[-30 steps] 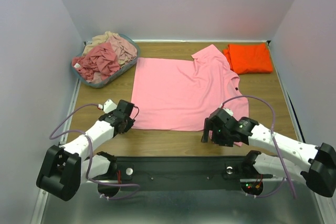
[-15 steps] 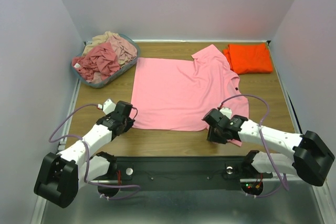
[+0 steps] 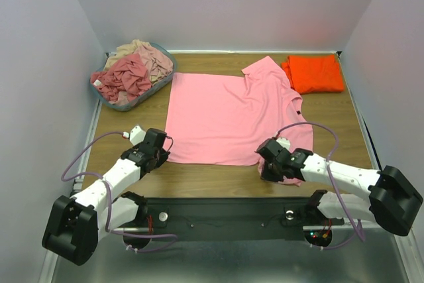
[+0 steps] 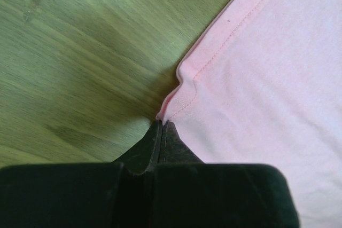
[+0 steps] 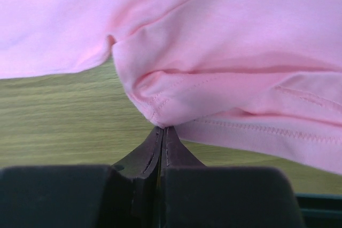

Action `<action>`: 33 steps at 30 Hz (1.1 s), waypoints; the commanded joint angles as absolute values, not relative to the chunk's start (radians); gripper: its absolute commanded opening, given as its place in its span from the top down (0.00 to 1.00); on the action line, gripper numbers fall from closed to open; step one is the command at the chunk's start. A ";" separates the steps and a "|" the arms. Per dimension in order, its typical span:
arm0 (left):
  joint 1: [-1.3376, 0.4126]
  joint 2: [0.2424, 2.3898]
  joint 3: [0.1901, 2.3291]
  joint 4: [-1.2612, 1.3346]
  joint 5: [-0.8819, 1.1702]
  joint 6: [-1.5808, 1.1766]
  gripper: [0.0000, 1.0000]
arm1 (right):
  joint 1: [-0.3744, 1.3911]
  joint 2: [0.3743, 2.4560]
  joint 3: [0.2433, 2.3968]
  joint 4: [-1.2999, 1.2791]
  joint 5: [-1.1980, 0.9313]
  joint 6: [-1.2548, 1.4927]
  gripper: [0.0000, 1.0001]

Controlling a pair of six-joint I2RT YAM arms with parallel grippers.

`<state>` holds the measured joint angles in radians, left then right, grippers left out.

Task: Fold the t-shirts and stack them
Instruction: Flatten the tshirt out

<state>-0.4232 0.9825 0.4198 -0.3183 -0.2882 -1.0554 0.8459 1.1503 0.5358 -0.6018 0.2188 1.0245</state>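
Note:
A light pink t-shirt (image 3: 228, 114) lies spread flat on the wooden table, one sleeve folded over at the back right. My left gripper (image 3: 163, 154) is shut on its near left corner, and the left wrist view shows the hem (image 4: 187, 86) pinched at the closed tips (image 4: 162, 124). My right gripper (image 3: 265, 164) is shut on the near right hem, where bunched pink cloth (image 5: 160, 105) meets the closed tips (image 5: 163, 128). A folded bright orange t-shirt (image 3: 313, 73) rests at the back right.
A grey-blue oval basket (image 3: 132, 102) at the back left holds crumpled dusty rose (image 3: 124, 77) and beige (image 3: 142, 52) shirts. White walls close in three sides. The dark base rail (image 3: 225, 210) runs along the near edge.
My right gripper moved in to the pink shirt's near right hem and went from open to shut on it. The left gripper stayed shut at the left corner.

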 commanded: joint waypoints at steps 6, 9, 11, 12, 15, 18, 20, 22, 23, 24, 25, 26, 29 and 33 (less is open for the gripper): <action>-0.416 0.957 0.426 -0.318 -0.305 -1.032 1.00 | 0.877 1.107 0.483 -0.351 -0.063 1.129 0.99; -0.416 0.956 0.429 -0.324 -0.307 -1.029 1.00 | 0.885 1.120 0.476 -0.344 -0.121 1.148 0.71; -0.416 0.956 0.436 -0.339 -0.314 -1.026 1.00 | 0.891 1.105 0.480 -0.388 -0.141 1.132 0.52; -0.414 0.953 0.440 -0.344 -0.322 -1.026 1.00 | 0.893 1.089 0.483 -0.394 -0.153 1.115 0.49; -0.414 0.948 0.446 -0.357 -0.330 -1.026 1.00 | 0.907 0.996 0.523 -0.429 -0.215 1.025 0.28; -0.411 0.939 0.446 -0.362 -0.334 -1.025 1.00 | 0.907 0.910 0.590 -0.488 -0.232 0.928 0.00; -0.411 0.936 0.445 -0.360 -0.336 -1.023 1.00 | 0.908 0.891 0.636 -0.549 -0.124 0.896 0.00; -0.408 0.937 0.446 -0.362 -0.334 -1.022 1.00 | 0.905 0.911 0.658 -0.580 -0.028 0.884 0.00; -0.408 0.937 0.446 -0.362 -0.334 -1.020 1.00 | 0.905 0.934 0.682 -0.607 0.064 0.871 0.00; -0.408 0.939 0.446 -0.364 -0.334 -1.019 1.00 | 0.904 0.983 0.696 -0.617 0.099 0.858 0.00; -0.408 0.942 0.448 -0.364 -0.334 -1.019 1.00 | 0.888 1.015 0.710 -0.626 0.171 0.838 0.00; -0.408 0.940 0.448 -0.362 -0.334 -1.017 1.00 | 0.873 1.043 0.728 -0.627 0.193 0.825 0.00; -0.408 0.946 0.453 -0.362 -0.331 -1.009 1.00 | 0.775 1.144 0.744 -0.626 0.222 0.789 0.00; -0.407 0.943 0.456 -0.367 -0.333 -1.011 1.00 | 0.709 1.216 0.726 -0.623 0.187 0.758 0.00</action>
